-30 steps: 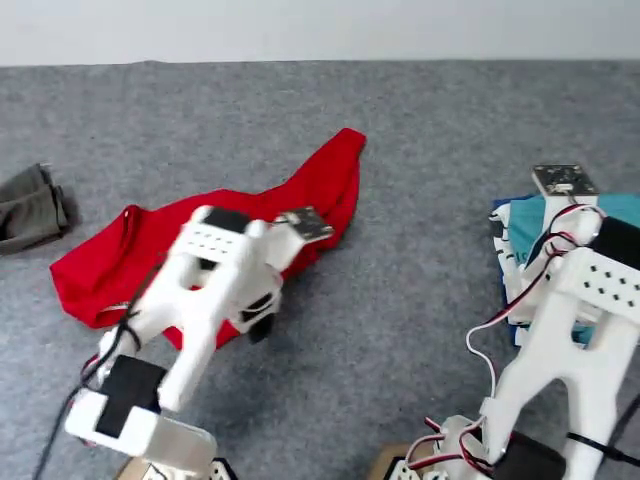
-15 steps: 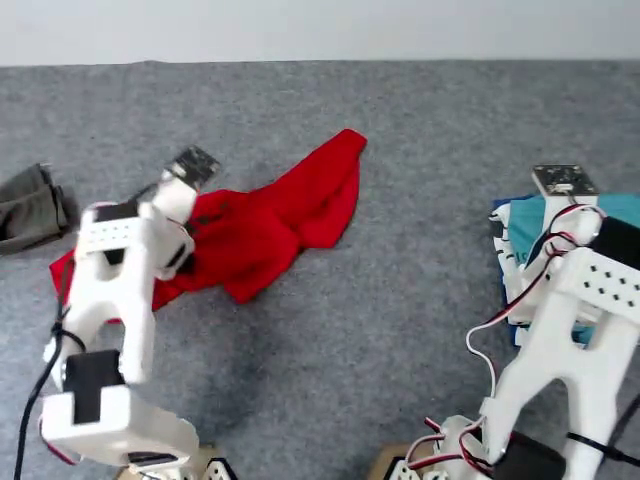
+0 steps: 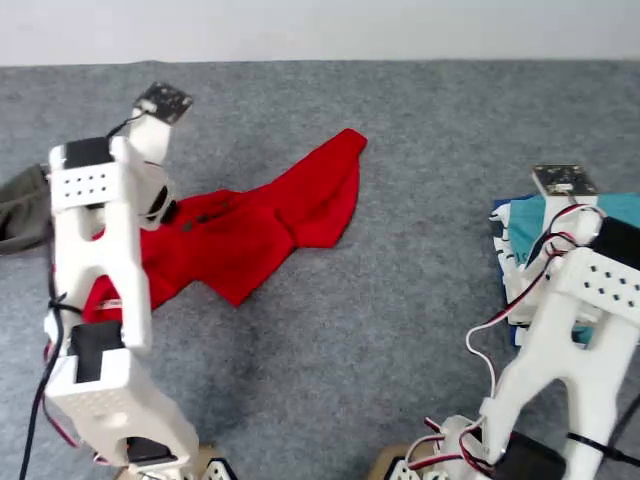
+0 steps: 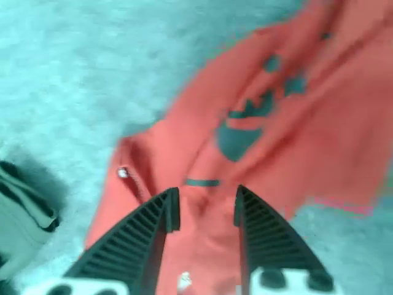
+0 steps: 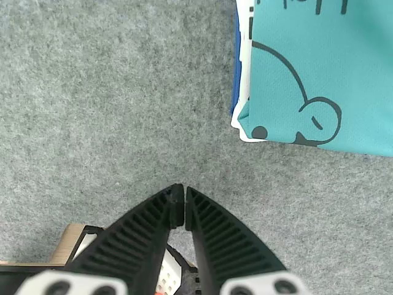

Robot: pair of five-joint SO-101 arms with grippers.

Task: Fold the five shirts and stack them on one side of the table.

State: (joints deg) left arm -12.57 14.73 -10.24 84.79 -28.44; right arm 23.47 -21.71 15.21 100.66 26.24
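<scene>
High view has the crumpled red cotton shirt (image 3: 250,225) lying mid-left on the grey felt tabletop (image 3: 420,300), left gripper (image 4: 206,196) spread open right over it. Meanwhile the right gripper (image 5: 185,192) is pressed together just beside the folded teal-topped shirt stack (image 5: 307,67) at the right edge (bunched olive garment (image 3: 25,215) sits far left).

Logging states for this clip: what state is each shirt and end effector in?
red shirt: unfolded, rumpled
olive shirt: bunched, not folded
shirt stack: folded, teal on top
left end effector: open over red shirt
right end effector: shut, beside shirt stack
</scene>
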